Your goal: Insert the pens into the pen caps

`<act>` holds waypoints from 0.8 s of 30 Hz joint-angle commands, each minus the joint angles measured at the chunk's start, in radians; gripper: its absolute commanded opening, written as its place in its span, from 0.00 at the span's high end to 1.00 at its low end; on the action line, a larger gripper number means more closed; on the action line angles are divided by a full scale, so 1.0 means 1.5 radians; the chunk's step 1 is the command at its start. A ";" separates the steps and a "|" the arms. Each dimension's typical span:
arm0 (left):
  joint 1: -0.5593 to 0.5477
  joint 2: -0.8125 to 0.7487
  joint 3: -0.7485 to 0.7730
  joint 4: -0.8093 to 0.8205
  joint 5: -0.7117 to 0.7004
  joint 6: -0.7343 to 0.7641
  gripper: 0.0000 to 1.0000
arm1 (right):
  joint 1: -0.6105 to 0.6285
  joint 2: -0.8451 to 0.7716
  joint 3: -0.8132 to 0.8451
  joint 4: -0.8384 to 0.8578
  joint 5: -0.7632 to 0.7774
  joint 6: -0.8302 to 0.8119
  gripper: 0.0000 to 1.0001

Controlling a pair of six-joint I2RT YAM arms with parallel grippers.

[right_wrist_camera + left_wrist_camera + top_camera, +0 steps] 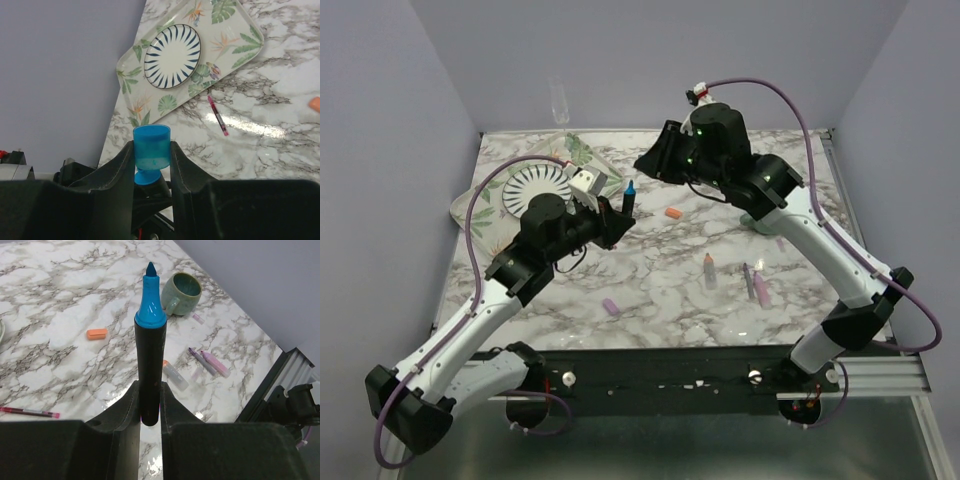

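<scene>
Marker [150,355], black with blue tip, stands upright clamped in left gripper [150,392], well left of the mug [171,294]. Orange cap [97,333] lies flat between them. Blue cap [151,150] sits clamped in right gripper [151,145], raised left of the mug.

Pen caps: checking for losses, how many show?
3: blue cap in right gripper, orange cap mid-table, light purple cap near left arm; purple speck by mug might be another.
</scene>
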 commanded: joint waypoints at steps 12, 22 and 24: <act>0.001 0.007 0.003 0.011 -0.005 0.023 1.00 | 0.041 0.042 0.019 0.022 0.072 0.000 0.99; 0.001 0.008 0.002 0.010 -0.009 0.025 1.00 | 0.058 0.023 -0.021 0.029 0.115 -0.016 0.99; 0.001 0.011 0.003 0.010 -0.005 0.024 1.00 | 0.059 0.023 -0.021 0.030 0.117 -0.017 0.99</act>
